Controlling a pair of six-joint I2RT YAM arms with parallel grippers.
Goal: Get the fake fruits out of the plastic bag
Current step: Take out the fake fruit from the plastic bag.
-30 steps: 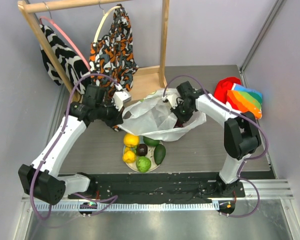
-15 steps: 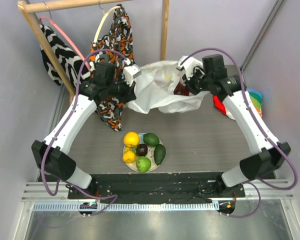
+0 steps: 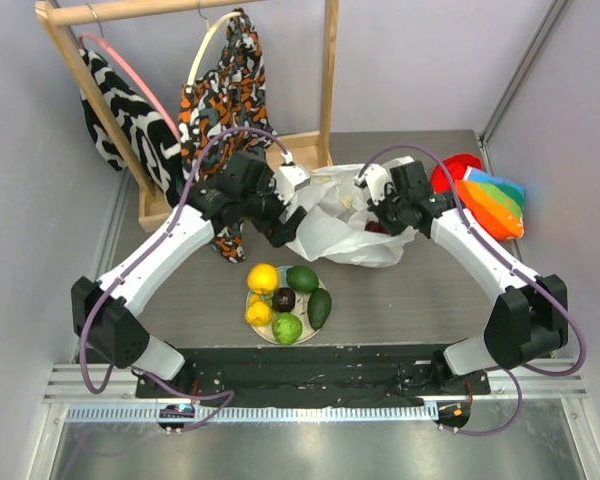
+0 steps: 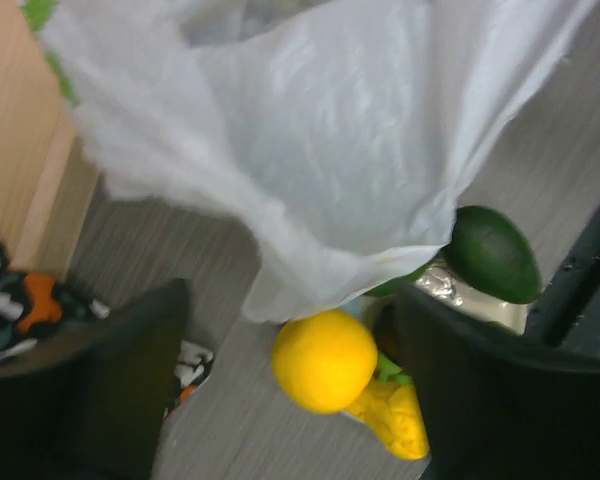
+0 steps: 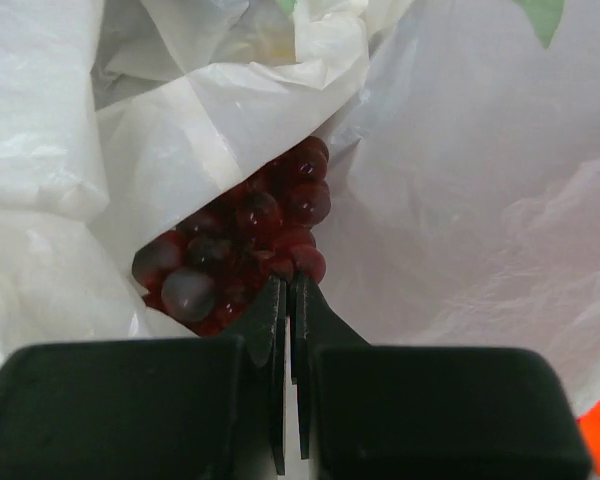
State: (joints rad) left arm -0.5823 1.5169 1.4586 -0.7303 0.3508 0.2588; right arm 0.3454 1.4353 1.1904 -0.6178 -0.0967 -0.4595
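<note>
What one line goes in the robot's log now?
left jaws open | right jaws shut by plastic bag | grapes inside bag | other fruits on plate

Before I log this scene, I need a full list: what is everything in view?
table: one, grey wood-grain
plastic bag: one, white, mid-table, behind the plate
grape bunch: one, dark red, inside the bag
plate: one, blue-and-cream, near edge
yellow fruits: two, on the plate
avocados: two, dark green, on the plate
lime: one, light green, on the plate
dark round fruit: one, plate centre
cloth: one, red and rainbow-striped, far right
wooden rack: one, tan, far left
garments: two, patterned, hanging on the rack
left gripper: open, at the bag's left side
right gripper: shut on the bag, beside the grapes
</note>
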